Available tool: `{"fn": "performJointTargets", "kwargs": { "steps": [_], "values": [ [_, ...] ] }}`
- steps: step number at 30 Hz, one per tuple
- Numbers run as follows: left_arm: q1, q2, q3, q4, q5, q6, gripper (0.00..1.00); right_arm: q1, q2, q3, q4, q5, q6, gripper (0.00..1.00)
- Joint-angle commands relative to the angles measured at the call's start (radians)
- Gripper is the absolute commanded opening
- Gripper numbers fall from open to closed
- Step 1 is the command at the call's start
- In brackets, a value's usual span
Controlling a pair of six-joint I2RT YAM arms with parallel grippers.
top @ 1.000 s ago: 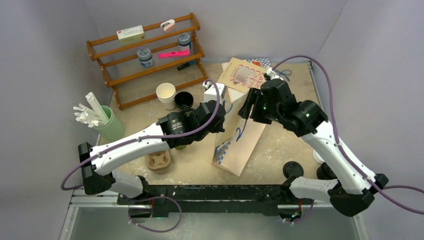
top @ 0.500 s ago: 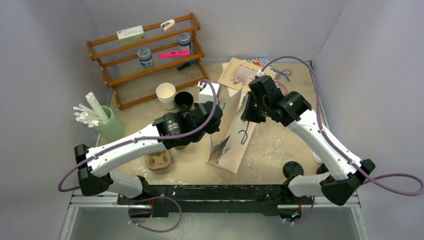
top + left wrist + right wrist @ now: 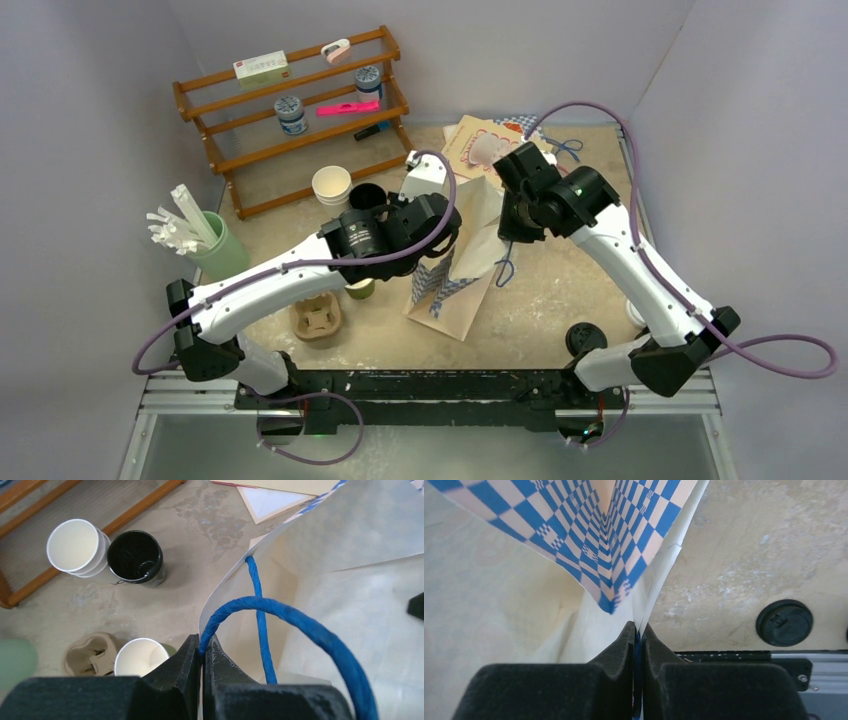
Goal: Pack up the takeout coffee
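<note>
The takeout coffee cup [image 3: 368, 198], small and black, stands open on the table by the shelf, also in the left wrist view [image 3: 136, 557]. Its round black lid [image 3: 585, 338] lies apart at the near right [image 3: 784, 622]. Between the arms a paper bag [image 3: 450, 295] with blue checks is held by both rims. My left gripper [image 3: 202, 647] is shut on the near rim where the blue handle [image 3: 300, 620] is fixed. On the opposite rim [image 3: 659, 575] my right gripper [image 3: 638, 632] is shut, a blue cord between its pads. From above, the left gripper [image 3: 443, 240] and right gripper [image 3: 511, 230] flank the bag's mouth.
Stacked white cups [image 3: 332, 188] stand beside the black cup. A green cup with white inside [image 3: 360, 289] and a cardboard cup carrier [image 3: 317, 322] sit under the left arm. A green holder of stirrers [image 3: 215, 248], a wooden shelf [image 3: 290, 110] and printed sheets [image 3: 470, 140] ring the back.
The right gripper has come down onto the bag's far rim and shut on it. The bag has shifted left and its mouth has come apart; the left arm has swung slightly right.
</note>
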Motion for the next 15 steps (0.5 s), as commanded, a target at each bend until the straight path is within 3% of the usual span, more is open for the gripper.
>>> {"fn": "performJointTargets", "kwargs": {
  "steps": [1,10,15],
  "values": [
    [-0.004,0.028,0.061,-0.11,-0.095,0.049,0.0,-0.005,0.018,0.076,-0.123,0.144,-0.051,0.03],
    [-0.004,0.082,0.079,-0.169,-0.112,0.045,0.0,-0.005,0.016,0.125,-0.128,0.107,-0.082,0.0],
    [-0.003,0.114,0.108,-0.232,-0.149,0.034,0.0,-0.009,0.005,0.07,-0.128,0.085,-0.104,0.0]
  ]
}}
